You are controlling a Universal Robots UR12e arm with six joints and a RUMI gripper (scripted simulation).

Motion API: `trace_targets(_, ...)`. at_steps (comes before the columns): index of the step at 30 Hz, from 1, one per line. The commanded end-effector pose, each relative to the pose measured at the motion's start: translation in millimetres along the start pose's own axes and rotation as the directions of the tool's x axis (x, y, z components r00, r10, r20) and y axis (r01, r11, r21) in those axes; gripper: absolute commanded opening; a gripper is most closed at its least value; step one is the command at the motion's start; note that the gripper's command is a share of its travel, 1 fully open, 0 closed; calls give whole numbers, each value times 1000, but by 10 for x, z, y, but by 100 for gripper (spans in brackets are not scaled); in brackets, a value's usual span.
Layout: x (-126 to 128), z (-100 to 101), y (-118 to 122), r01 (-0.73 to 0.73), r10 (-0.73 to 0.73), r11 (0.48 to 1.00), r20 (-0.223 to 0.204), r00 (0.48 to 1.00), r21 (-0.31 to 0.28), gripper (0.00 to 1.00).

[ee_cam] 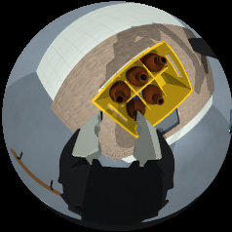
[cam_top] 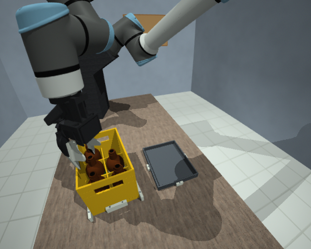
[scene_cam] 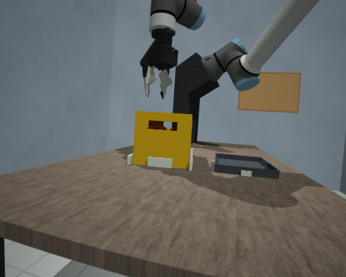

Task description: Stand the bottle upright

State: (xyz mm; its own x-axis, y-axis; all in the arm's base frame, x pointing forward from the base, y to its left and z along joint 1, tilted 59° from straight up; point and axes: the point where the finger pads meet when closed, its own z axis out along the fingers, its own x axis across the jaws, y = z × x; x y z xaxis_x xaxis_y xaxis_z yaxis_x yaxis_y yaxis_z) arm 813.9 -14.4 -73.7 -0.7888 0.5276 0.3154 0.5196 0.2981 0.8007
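Observation:
A yellow crate (cam_top: 107,172) stands on the wooden table and holds several brown bottles (cam_top: 93,165), all upright in its compartments. It also shows in the side view (scene_cam: 162,140) and the wrist view (ee_cam: 143,90). My gripper (scene_cam: 155,86) hangs above the crate's left side, clear of the bottle tops, with its pale fingers apart and nothing between them. In the overhead view the gripper (cam_top: 82,150) overlaps the far left bottle. A dark grey tray (cam_top: 169,164) lies empty to the right of the crate.
Small white brackets (cam_top: 115,206) sit at the crate's foot and at the tray's edges. An orange board (scene_cam: 269,92) hangs on the back wall. The arm's black base (scene_cam: 189,95) stands behind the crate.

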Motion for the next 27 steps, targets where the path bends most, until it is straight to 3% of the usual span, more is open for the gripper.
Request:
trace_targets(1, -5, 4, 1, 0, 0, 1000, -1, 1000, -1, 38)
trace_targets(27, -3, 91, 2, 0, 0, 1000, -2, 1000, -1, 38)
